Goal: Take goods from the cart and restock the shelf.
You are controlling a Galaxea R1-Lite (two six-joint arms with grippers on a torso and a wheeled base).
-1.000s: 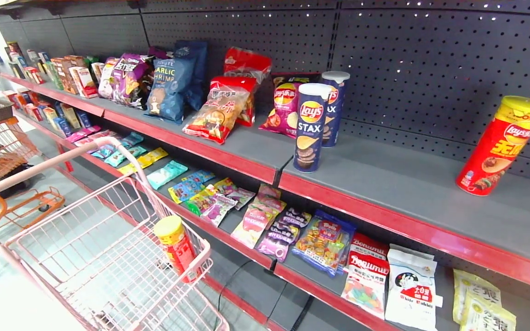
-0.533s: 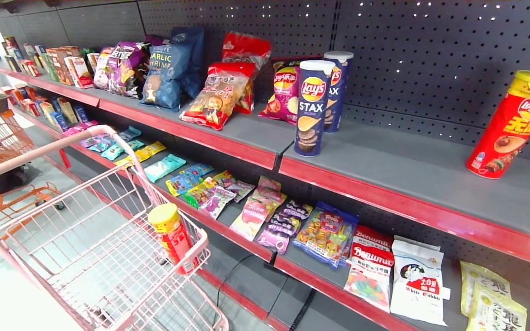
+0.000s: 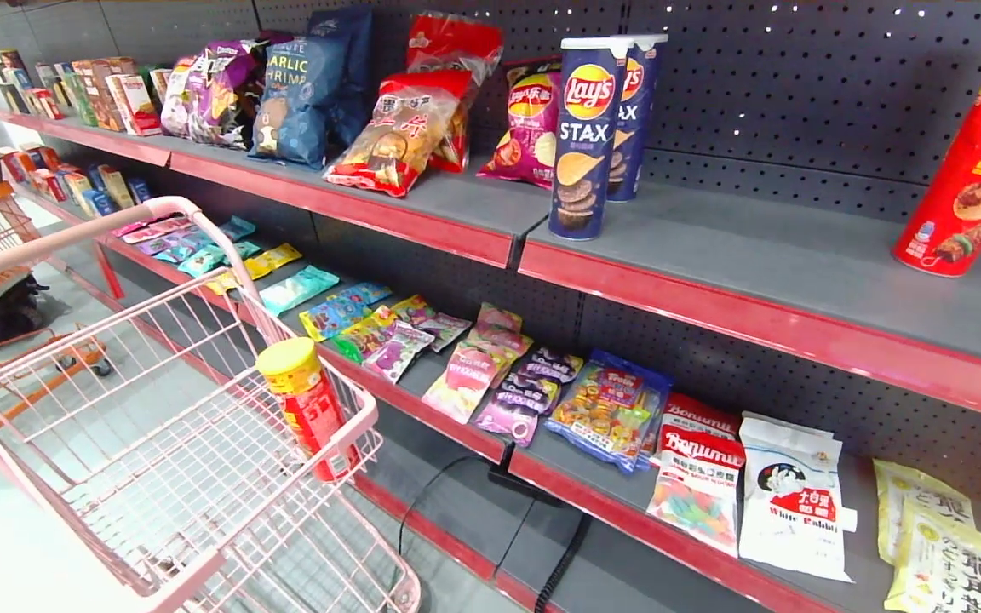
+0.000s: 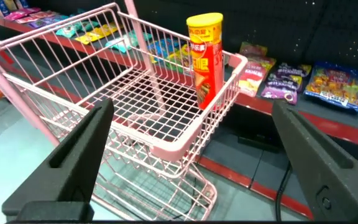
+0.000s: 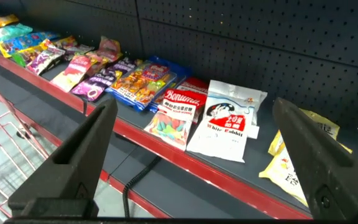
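Red can [image 3: 310, 417] upright in cart [image 3: 73, 239]

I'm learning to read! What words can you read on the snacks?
"Lay's STAX": front blue chip can.
"ARLIC SHRIMP": dark blue bag, first letter cut off.
"White Rabbit": white bag.
Red chip can in the cart: blurred.
Small candy packets: too small to read.

Pink wire cart [image 3: 73, 236], red yellow-lidded can [image 3: 307, 410], red-edged grey shelf [image 3: 712, 247]
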